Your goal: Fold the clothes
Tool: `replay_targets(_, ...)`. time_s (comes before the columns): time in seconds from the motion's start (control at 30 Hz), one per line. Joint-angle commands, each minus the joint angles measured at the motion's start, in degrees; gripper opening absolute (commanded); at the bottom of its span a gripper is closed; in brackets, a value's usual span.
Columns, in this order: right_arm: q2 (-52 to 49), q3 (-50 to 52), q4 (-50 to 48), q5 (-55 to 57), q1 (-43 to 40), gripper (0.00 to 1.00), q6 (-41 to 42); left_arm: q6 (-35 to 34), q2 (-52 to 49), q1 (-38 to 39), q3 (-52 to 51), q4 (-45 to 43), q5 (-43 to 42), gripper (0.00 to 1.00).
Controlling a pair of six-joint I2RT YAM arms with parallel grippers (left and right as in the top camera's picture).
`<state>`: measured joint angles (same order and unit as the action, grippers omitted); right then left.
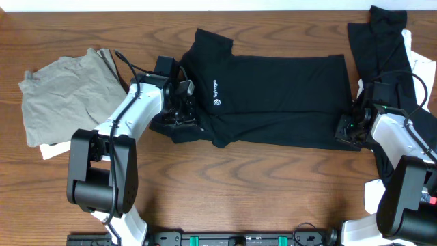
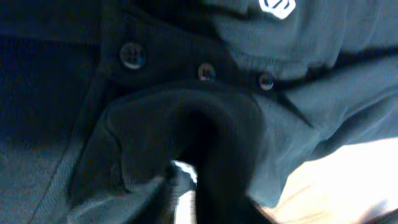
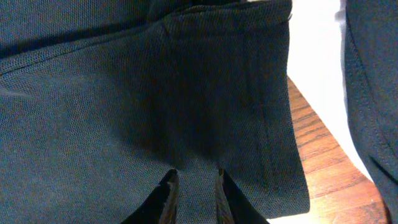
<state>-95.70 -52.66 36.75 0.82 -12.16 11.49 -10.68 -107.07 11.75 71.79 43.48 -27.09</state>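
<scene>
Left hand (image 1: 179,104) at nine o'clock clamps the black knit short-sleeved shirt (image 1: 273,96), and right hand at three rests on it with fingers apart; lifting evenly once both grip it should keep it taut.

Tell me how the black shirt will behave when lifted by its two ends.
Probably floppy: the black shirt lies flat and bunches into soft folds near the left gripper. It would likely sag in the middle if lifted by the ends alone. Its fine knit at the right gripper looks grippy rather than slippery.
</scene>
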Motion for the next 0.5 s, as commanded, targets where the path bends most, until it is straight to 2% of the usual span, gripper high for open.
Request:
replay_targets(0.0,0.87,0.28,-0.09,-0.22,-0.52,0.19,-0.02,0.31,-0.24,0.15,-0.26,0.11,-5.55,0.06)
replay_targets(0.13,0.87,0.28,-0.11,-0.22,-0.52,0.19,0.00,0.50,1.84,0.07,1.33,-2.01,-19.69,0.06)
replay_targets(0.2,0.87,0.28,-0.13,-0.20,-0.52,0.19,-0.02,0.33,3.43,0.07,2.03,-4.96,-22.23,0.06)
replay_targets(0.3,0.87,0.28,-0.09,-0.20,-0.52,0.19,-0.04,-1.22,5.62,0.07,2.23,-10.67,-21.24,0.06)
replay_targets(0.47,0.87,0.28,-0.09,-0.20,-0.52,0.19,-0.04,-7.50,6.34,0.07,2.23,-17.44,-6.91,0.07)
